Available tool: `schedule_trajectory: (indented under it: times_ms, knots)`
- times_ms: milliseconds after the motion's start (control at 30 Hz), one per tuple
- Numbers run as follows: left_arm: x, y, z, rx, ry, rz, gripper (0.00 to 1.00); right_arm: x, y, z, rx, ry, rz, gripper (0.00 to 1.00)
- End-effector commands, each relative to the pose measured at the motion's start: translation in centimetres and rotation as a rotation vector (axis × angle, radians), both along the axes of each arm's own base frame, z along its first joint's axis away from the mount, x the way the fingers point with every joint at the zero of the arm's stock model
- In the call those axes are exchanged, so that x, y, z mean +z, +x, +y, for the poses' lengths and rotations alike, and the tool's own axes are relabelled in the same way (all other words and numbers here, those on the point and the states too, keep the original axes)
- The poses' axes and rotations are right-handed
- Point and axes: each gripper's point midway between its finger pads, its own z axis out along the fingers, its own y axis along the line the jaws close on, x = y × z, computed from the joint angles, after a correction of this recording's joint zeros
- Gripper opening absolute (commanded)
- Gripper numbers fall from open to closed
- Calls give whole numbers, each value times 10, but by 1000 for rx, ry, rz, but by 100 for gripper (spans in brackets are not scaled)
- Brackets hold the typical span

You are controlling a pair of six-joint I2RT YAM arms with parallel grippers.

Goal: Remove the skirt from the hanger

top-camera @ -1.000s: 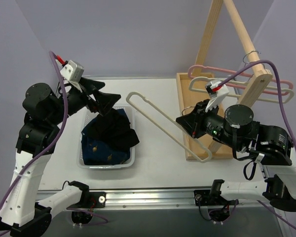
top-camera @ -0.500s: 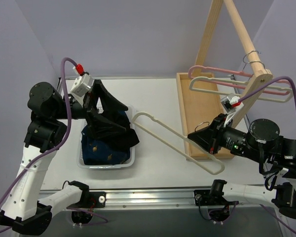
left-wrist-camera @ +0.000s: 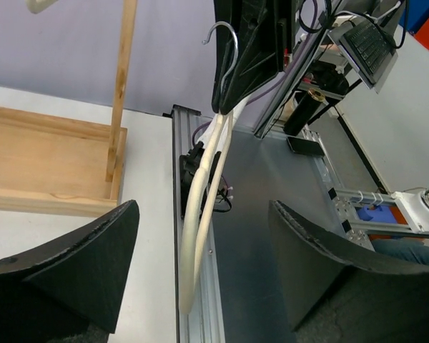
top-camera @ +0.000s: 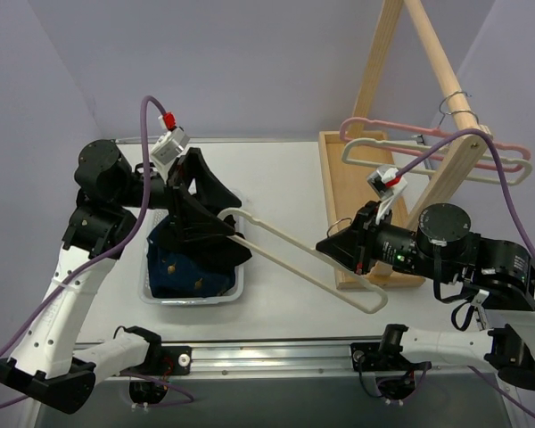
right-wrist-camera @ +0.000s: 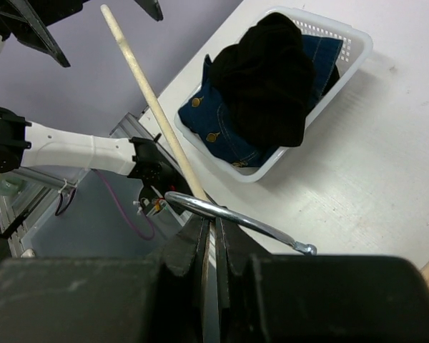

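Observation:
The black skirt [top-camera: 209,242] lies bunched in the white basket [top-camera: 148,287], on top of a blue denim garment; it also shows in the right wrist view [right-wrist-camera: 272,78]. The bare cream hanger [top-camera: 294,259] is held level above the table. My right gripper [top-camera: 341,251] is shut on the hanger at its neck, with the metal hook [right-wrist-camera: 232,216] just above the jaws [right-wrist-camera: 209,232]. My left gripper [top-camera: 225,217] is open, its jaws either side of the hanger's far end [left-wrist-camera: 200,214] without touching it.
A wooden rack [top-camera: 366,178] stands at the right, with a pink hanger [top-camera: 401,132] and another pale hanger [top-camera: 446,160] on its rail. The basket rim [right-wrist-camera: 361,44] sits left of centre. The table's metal front rail [top-camera: 276,355] runs along the near edge.
My left gripper has swung right from over the basket to straddle the hanger's far end. My right gripper has shifted the hanger a little toward the near edge.

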Motion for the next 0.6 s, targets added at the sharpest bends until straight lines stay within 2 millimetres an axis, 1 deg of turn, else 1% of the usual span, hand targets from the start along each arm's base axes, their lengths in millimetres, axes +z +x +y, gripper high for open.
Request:
schedule_trajectory:
  times_ms: [0, 67, 133, 167, 200, 233, 267, 300, 333, 367, 400, 433, 467, 500, 533, 567]
  knots:
    - [9, -10, -2, -40, -17, -62, 79, 18, 3, 11, 17, 66, -37, 0]
    - [4, -13, -5, -55, -6, -46, 76, 25, 3, 11, 16, 82, -47, 0]
    - [1, -12, -8, -58, 3, -59, 64, 30, 3, 14, 20, 90, -50, 0]
    - [-5, -13, -9, -59, 24, -31, 55, 35, 3, 13, 24, 102, -57, 0]
    - [-4, -14, -10, -63, 26, -57, 47, 37, 2, 13, 24, 106, -59, 0]
    - [-7, -14, -10, -61, 40, -38, 23, 38, 3, 12, 19, 110, -59, 0]
    - [-8, -12, -11, -55, 44, -38, 5, 41, 2, 11, 19, 113, -62, 0]
    - [-8, -11, -11, -41, 47, -47, 3, 40, 3, 10, 14, 111, -60, 0]
    - [-6, -10, -11, -33, 46, -58, 2, 38, 2, 10, 13, 104, -52, 8]
    - [-6, -7, -11, -13, 49, -58, 2, 39, 8, 5, -28, 101, -56, 27]
    - [-6, -4, -11, 11, 54, -61, 2, 40, 9, 1, -44, 102, -54, 52]
    - [-4, -2, -9, 39, 66, -57, 2, 40, 9, -2, -59, 101, -47, 59]
    - [-5, 8, -10, 87, 82, -59, 2, 43, 12, -5, -81, 107, -49, 68]
    - [-7, 13, -10, 110, 97, -78, 2, 52, 10, -13, -95, 141, -57, 79]
    - [-6, 15, -7, 137, 120, -69, 2, 59, 10, -17, -106, 174, -63, 83]
    - [-10, 27, -7, 191, 146, -69, 2, 66, 8, -21, -115, 209, -61, 88]
